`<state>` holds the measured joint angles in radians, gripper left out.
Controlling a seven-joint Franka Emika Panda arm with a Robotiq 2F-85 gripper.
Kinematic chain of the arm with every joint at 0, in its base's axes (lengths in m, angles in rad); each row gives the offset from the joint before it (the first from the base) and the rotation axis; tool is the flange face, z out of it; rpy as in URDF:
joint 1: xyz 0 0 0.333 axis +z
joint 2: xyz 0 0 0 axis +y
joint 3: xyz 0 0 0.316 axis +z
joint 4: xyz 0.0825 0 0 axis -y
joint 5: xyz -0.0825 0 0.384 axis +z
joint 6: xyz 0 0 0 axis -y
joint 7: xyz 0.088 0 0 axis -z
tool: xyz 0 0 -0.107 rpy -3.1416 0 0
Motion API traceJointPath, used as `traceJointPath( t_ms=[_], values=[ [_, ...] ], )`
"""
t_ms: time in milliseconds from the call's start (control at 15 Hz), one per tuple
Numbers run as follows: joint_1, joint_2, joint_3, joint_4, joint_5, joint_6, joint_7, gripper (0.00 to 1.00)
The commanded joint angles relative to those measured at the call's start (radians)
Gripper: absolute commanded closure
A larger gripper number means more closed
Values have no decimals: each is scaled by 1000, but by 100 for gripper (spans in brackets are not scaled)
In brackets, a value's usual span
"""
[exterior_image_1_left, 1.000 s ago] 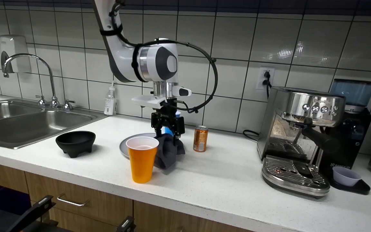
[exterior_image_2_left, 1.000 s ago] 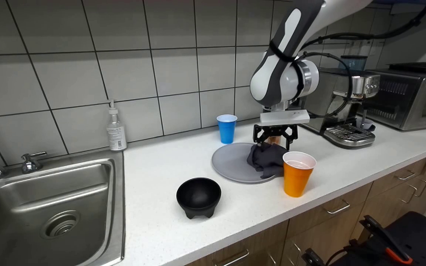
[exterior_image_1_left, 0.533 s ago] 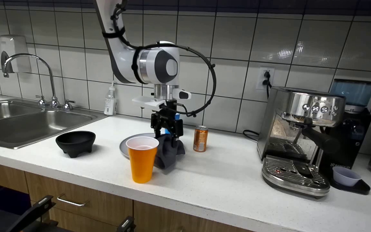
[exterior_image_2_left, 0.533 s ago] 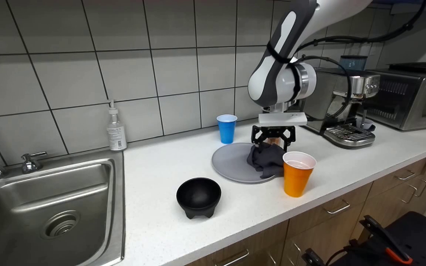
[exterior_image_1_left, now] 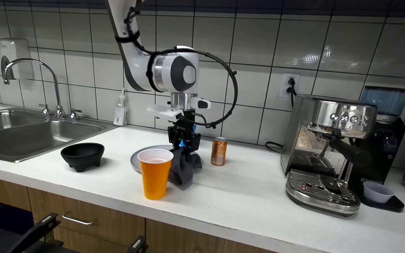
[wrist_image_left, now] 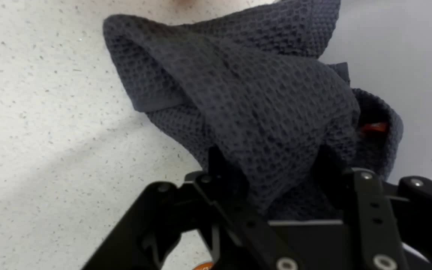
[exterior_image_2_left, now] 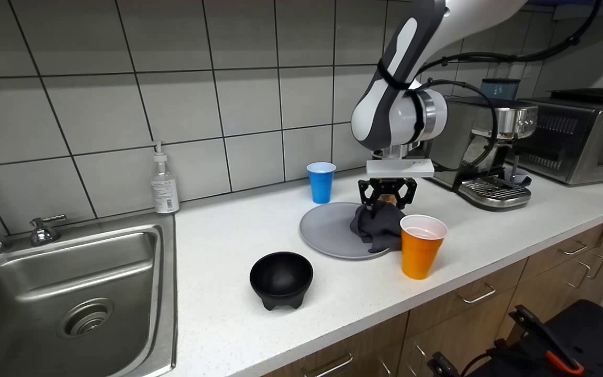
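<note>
Gripper [wrist_image_left: 274,165]: jaws are narrowed since earlier, parted around cloth [wrist_image_left: 246,90].
Cloth: likely soft, light; best pinched at bunched middle.

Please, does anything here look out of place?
Yes: inside a fold of the crumpled dark-grey textured cloth, partly off the round grey plate, a small shiny red object shows. Too hidden to identify, it looks misplaced.

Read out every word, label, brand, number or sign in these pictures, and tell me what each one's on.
Nothing reads clearly enough to quote.
Grinder: pale lettering, too blurred to read.
Bottle: print, too small to read.
Can: print, too small to read.
Oven: marking on its front, too small to read.
Any other marks: too small or blurred to read.
</note>
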<state>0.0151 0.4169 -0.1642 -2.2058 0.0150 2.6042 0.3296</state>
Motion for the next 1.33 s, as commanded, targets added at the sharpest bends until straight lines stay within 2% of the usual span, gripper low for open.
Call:
traceJointPath(
  t_ms=[0,267,333,1267],
  values=[
    [-30,1,27,11,32,2,-39,65],
    [-30,-1,29,10,42,3,-38,97],
    [-29,-3,28,10,43,2,-37,99],
    [-34,-117,14,-17,32,18,-34,98]
  ],
)
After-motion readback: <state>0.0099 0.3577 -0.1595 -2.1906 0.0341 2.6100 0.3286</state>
